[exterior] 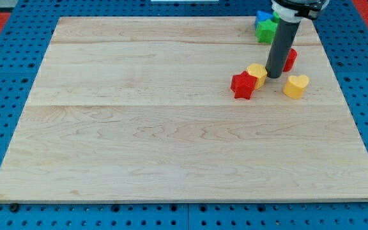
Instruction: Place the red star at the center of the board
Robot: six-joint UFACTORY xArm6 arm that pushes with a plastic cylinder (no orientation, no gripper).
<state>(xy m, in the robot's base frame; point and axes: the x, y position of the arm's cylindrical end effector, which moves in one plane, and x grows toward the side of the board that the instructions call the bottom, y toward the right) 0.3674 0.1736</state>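
Blue perforated metal frames a pale wooden table, its planks running across the view. All the blocks sit crowded toward the view's upper right. A red star lies right of the board's middle, touching a yellow block just to its upper right. The dark rod comes down from the view's top, and the tip rests just right of that yellow block, close enough that contact is hard to judge. A red block peeks out behind the rod, mostly hidden. A yellow heart sits to the tip's lower right, apart from it. Near the top edge, a green star touches a blue block. No jaws here, just the plain rod.
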